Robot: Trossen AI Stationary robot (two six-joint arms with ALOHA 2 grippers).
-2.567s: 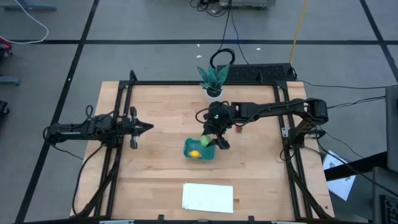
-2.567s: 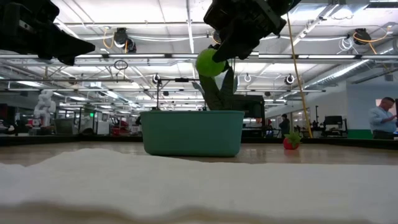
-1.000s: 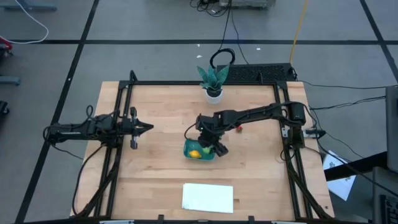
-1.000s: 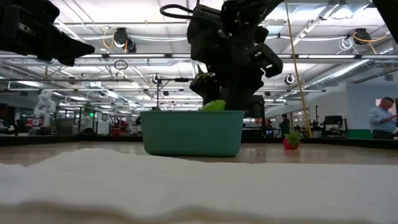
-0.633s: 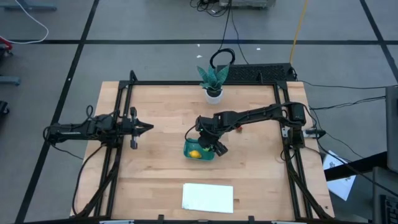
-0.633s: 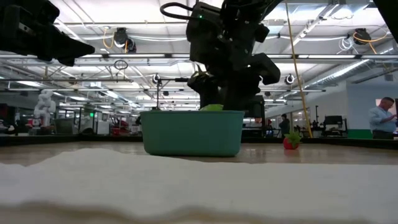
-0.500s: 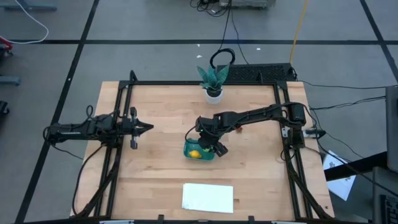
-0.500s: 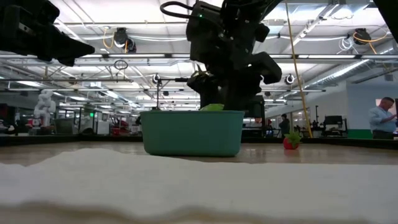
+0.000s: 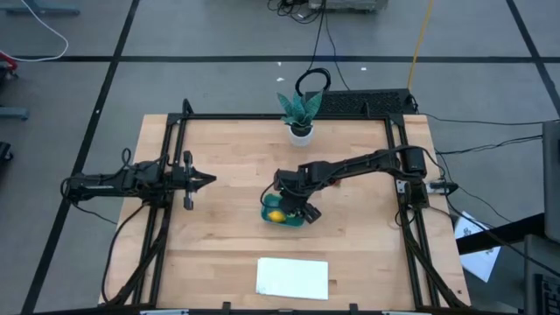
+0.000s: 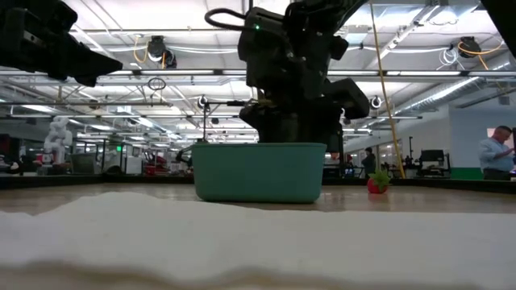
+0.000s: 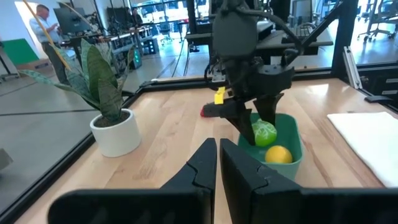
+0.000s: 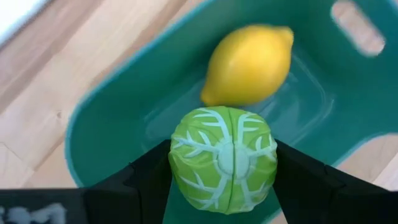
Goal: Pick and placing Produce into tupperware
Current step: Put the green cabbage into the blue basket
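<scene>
The teal tupperware (image 9: 284,213) stands on the wooden table near its middle. A yellow lemon (image 12: 249,64) lies on the tub's floor. My right gripper (image 9: 294,205) reaches slanting down into the tub, shut on the round green piece (image 12: 222,158), which hangs beside the lemon (image 11: 278,154). The small red piece (image 10: 376,185) rests on the table to the tub's far right. My left gripper (image 9: 210,179) waits shut and level above the table's left side, touching nothing. My right gripper pinches the round green piece by two opposite sides (image 12: 177,165) between its two fingers (image 12: 146,180). The fingers come slanting down from the far right side. The piece sits inside the tub walls (image 11: 264,132); whether it touches the tub's floor I cannot tell.
A potted leafy plant (image 9: 300,114) stands at the table's far edge. A flat white sheet (image 9: 292,277) lies near the front edge. Black frame rails (image 9: 166,210) run along the table's left and right sides. A person (image 10: 493,153) stands far off in the room.
My right gripper has sunk far with the green piece, which has dropped below the tub's rim in the low view. The tub has slid slightly toward the table's right edge.
</scene>
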